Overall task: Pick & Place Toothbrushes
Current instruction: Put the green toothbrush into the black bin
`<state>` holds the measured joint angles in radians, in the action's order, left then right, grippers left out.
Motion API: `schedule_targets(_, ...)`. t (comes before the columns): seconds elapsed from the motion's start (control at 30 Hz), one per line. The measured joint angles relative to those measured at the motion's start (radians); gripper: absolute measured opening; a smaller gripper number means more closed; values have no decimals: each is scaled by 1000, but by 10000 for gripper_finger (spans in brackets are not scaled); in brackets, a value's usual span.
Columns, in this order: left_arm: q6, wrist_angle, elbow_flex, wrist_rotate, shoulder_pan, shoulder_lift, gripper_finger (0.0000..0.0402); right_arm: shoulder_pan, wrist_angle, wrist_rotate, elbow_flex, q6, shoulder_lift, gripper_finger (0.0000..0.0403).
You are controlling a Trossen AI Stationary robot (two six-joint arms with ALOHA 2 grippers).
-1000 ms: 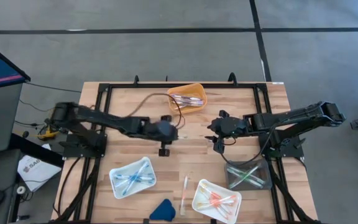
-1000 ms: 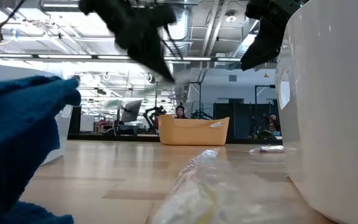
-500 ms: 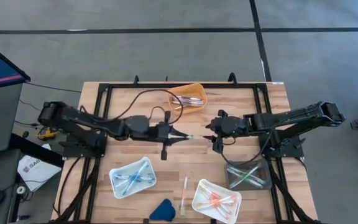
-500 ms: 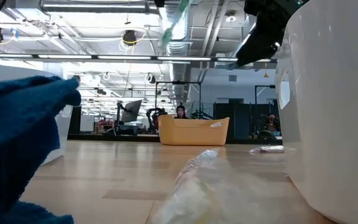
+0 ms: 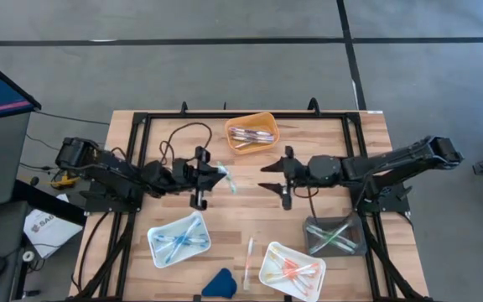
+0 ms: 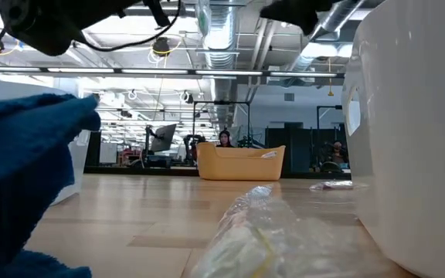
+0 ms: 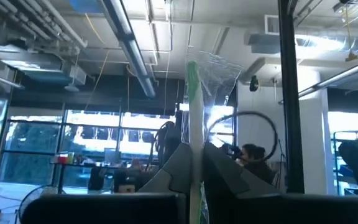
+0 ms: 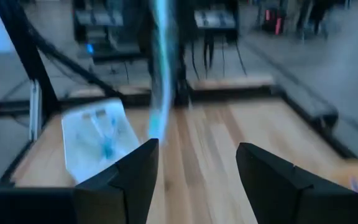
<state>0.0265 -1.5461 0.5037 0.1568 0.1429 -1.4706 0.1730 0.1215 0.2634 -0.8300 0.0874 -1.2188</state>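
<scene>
Nearest the front edge of the pale wooden slatted table [image 5: 309,126] lay a small dark-blue wedge-shaped cloth [image 5: 219,283], with a single clear-wrapped toothbrush [image 5: 248,252] loose on the boards just beside it. Flanking these stood two white rectangular trays: the one toward the left arm [image 5: 179,238] held blue toothbrushes [image 5: 177,241], and the other [image 5: 292,269] held orange-pink toothbrushes [image 5: 293,269]. A clear rectangular tray [image 5: 335,236] under the right arm carried green toothbrushes [image 5: 332,236].

Farther in, above the middle of the table, the two arms faced each other. The left gripper [image 5: 221,173] was clamped shut on a green toothbrush in a clear wrapper [image 5: 228,179] — in the left wrist view the stick [image 7: 193,106] stood up from between the closed dark fingers [image 7: 173,168]. The right gripper [image 5: 267,175] hovered near it but apart, its fingers [image 8: 129,174] spread wide and holding nothing; the right wrist view showed the wrapped brush [image 8: 160,68] ahead of that gap, blurred, with the blue-filled tray beyond.

At the far edge sat an orange plastic bin [image 5: 252,132] containing a bundle of still-wrapped toothbrushes [image 5: 252,134] — seen also in the low view as a tan tub [image 6: 240,162] across the boards.
</scene>
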Motion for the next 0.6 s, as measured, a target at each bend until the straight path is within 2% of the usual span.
schedule_targets(0.17,19,-5,1,-23,3,1,12,38,220,0,2,-65,-96,209)
schedule_targets(0.33,19,-2,0,-52,3,1,12,27,384,0,2,-81,-199,209)
schedule_targets(0.6,19,7,0,-60,8,1,12,2,522,0,2,-83,-245,209)
